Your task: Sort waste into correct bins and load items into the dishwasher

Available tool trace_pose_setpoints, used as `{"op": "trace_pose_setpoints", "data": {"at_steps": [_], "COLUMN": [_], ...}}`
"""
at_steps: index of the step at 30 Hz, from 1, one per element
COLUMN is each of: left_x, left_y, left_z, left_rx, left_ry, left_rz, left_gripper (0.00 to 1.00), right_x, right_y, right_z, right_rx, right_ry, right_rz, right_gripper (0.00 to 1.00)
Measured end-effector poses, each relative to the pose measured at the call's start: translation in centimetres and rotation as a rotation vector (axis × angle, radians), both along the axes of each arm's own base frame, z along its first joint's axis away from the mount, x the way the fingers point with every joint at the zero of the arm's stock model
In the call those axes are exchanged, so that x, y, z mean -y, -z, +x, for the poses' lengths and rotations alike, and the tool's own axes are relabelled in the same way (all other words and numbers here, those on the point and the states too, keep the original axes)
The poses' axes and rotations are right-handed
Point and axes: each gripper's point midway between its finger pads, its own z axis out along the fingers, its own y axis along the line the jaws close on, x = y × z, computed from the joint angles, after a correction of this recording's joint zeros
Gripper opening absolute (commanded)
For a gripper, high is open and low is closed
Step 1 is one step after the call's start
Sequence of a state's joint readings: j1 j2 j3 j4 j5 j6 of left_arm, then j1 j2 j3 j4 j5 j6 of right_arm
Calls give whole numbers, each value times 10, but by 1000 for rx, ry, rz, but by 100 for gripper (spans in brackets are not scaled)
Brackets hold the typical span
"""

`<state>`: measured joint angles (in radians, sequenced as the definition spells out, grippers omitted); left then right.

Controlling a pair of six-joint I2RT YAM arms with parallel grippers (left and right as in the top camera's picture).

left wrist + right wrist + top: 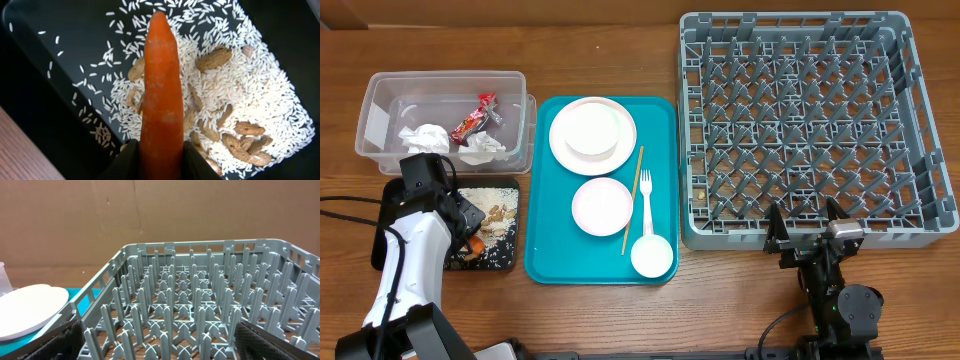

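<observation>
We are letting go of the orange carrot piece (161, 95) in our left hand (161, 159), over the black tray (60, 75) of rice (250, 100) and nuts (214, 59). Our right hand (805, 228) sits spread open by the dish rack (795, 17) on the counter (620, 50).

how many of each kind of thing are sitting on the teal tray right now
white plate: 1
white bowl: 1
white cup: 1
white fork: 1
wooden chopstick: 1
total: 5
</observation>
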<state>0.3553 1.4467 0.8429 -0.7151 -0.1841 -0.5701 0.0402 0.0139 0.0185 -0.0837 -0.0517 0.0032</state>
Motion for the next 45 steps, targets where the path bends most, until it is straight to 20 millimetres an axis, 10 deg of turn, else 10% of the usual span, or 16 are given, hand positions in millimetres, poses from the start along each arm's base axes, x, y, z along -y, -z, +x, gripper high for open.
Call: {"op": "trace_pose_setpoints", "data": {"at_steps": [21, 27, 33, 45], "left_x": [0, 1, 34, 126], "left_y": [-3, -40, -63, -85], "left_z": [-1, 6, 32, 54], "left_rx": [-13, -34, 79, 255], "left_ry": [14, 55, 172, 543], "left_rz": [-1, -20, -203, -554], "left_gripper": [30, 22, 37, 100], "right_x": [0, 0, 0, 0], "right_y": [0, 0, 0, 0], "right_z": [0, 0, 0, 0], "right_rx": [0, 0, 0, 0], "right_ry": [0, 0, 1, 1], "right_rz": [0, 0, 0, 0], "right_gripper": [100, 100, 100, 100]}}
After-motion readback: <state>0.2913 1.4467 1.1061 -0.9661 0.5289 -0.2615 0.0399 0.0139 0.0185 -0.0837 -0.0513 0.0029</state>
